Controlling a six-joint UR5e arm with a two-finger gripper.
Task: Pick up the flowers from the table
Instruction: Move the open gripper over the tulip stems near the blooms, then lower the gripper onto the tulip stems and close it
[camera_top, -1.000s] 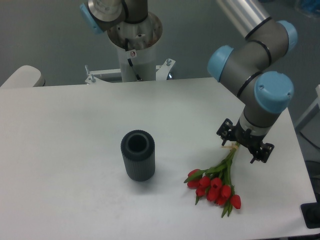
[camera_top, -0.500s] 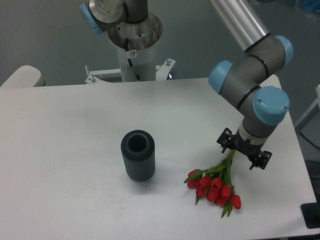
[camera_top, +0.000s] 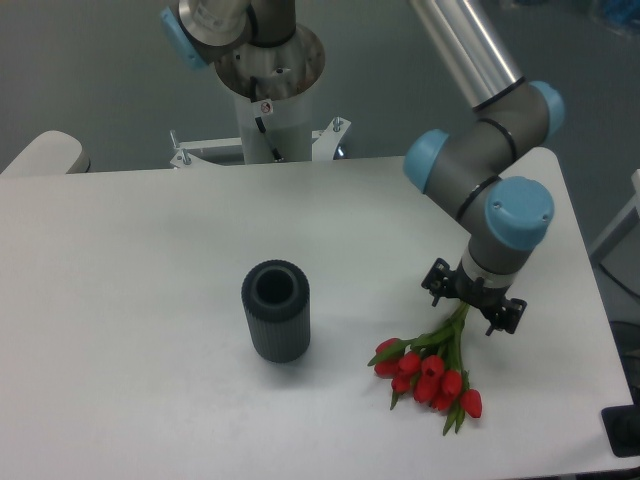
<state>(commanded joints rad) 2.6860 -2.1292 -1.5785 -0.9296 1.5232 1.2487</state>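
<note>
The flowers (camera_top: 430, 375), a bunch of red tulips with green stems, lie on the white table (camera_top: 150, 250) at the front right, heads toward the front. My gripper (camera_top: 468, 303) points down over the stem ends at the bunch's upper right. Its two black fingers (camera_top: 436, 277) stand on either side of the stems with a gap between them, so it looks open. The stem tips are hidden under the gripper. The flowers still rest on the table.
A dark grey ribbed vase (camera_top: 275, 310) stands upright on the table to the left of the flowers. The arm's base column (camera_top: 268, 100) stands behind the table's far edge. The table's right edge (camera_top: 598, 300) is close to the gripper.
The gripper has moved left and slightly down, closer over the stem ends. The flowers and the vase have not moved.
</note>
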